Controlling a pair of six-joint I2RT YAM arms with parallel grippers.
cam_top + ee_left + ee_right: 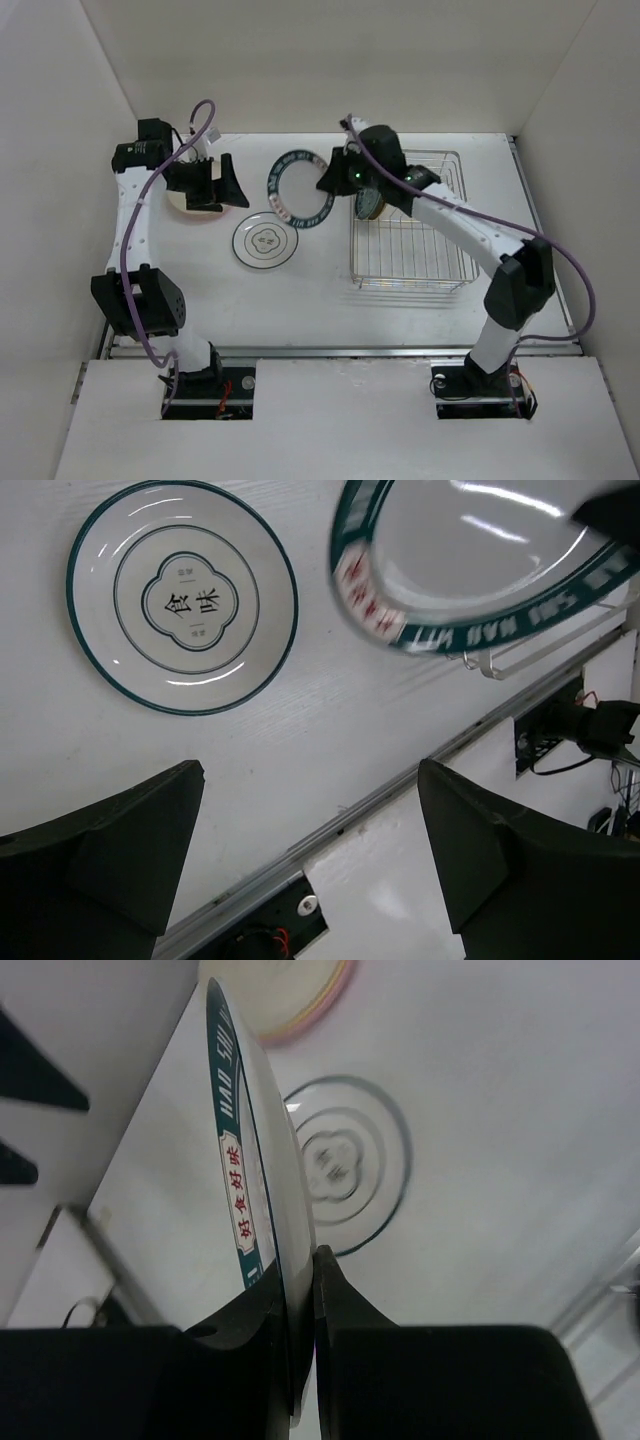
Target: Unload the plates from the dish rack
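My right gripper (pixel 333 180) is shut on the rim of the white plate with the dark teal patterned rim (pixel 300 188) and holds it tilted above the table, left of the silver wire dish rack (pixel 412 262). In the right wrist view the fingers (pixel 345 1300) pinch that plate (pixel 250 1160) edge-on. A small white plate with a thin teal rim (pixel 265 243) lies flat on the table, also in the left wrist view (pixel 182 598). My left gripper (pixel 237 182) is open and empty above a pink-rimmed cream plate (pixel 192 211). Another plate (pixel 370 206) stands in the rack, mostly hidden by the right arm.
White walls close in the table at the back and both sides. A metal rail (pixel 340 350) runs along the table's near edge. In the left wrist view the held plate (pixel 480 560) hangs at the upper right, with rack wire (pixel 520 655) under it.
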